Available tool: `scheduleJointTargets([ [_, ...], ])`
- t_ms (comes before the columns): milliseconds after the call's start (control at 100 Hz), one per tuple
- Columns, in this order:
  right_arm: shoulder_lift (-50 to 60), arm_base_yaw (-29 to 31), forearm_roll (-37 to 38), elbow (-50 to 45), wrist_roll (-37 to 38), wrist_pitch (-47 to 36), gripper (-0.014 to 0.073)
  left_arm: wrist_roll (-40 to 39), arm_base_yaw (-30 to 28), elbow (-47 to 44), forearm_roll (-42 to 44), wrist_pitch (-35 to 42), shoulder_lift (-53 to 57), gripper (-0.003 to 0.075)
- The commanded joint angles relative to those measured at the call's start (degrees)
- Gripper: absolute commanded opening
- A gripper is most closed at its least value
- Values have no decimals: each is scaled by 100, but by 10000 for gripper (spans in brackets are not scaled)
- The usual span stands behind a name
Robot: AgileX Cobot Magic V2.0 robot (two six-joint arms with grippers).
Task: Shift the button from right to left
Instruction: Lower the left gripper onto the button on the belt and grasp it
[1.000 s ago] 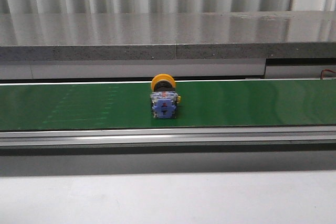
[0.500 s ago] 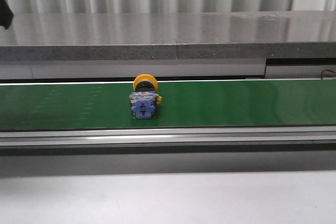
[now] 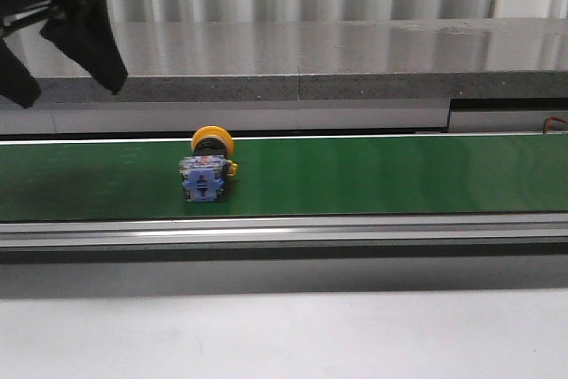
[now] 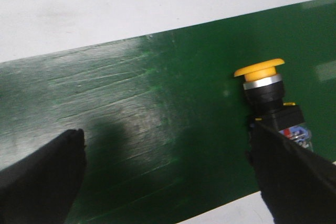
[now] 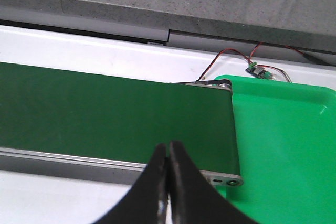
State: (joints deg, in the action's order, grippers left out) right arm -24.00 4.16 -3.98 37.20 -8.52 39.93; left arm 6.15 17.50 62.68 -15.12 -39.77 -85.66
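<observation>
The button (image 3: 207, 175), with its yellow-orange cap to the rear and blue-and-clear block to the front, lies on the green belt (image 3: 399, 175), left of the middle. My left gripper (image 3: 69, 90) hangs open high at the upper left, above and left of the button. In the left wrist view the left gripper (image 4: 167, 140) has bare belt between its wide-apart fingers, and the button (image 4: 269, 90) lies just at one finger (image 4: 294, 177), which partly hides its body. My right gripper (image 5: 168, 148) is shut on nothing, over the belt's right end.
A grey stone ledge (image 3: 355, 59) runs behind the belt and a metal rail (image 3: 355, 232) along its front. A bright green tray (image 5: 283, 140) stands past the belt's right end roller (image 5: 212, 84). Red and black wires with a small board (image 5: 257, 69) lie behind the tray.
The button has travelled left along the belt, from the middle to left of it. My left gripper has come into the front view at the upper left.
</observation>
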Motion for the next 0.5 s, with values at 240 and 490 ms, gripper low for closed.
scheduleJointTargets([
  [240, -17, -2, -9, 135, -56, -396, -67, -546, 354, 193, -109, 711, -92, 617],
  [490, -17, -2, -9, 135, -56, -391, -67, -663, 489, 193, -95, 757, -354, 617],
])
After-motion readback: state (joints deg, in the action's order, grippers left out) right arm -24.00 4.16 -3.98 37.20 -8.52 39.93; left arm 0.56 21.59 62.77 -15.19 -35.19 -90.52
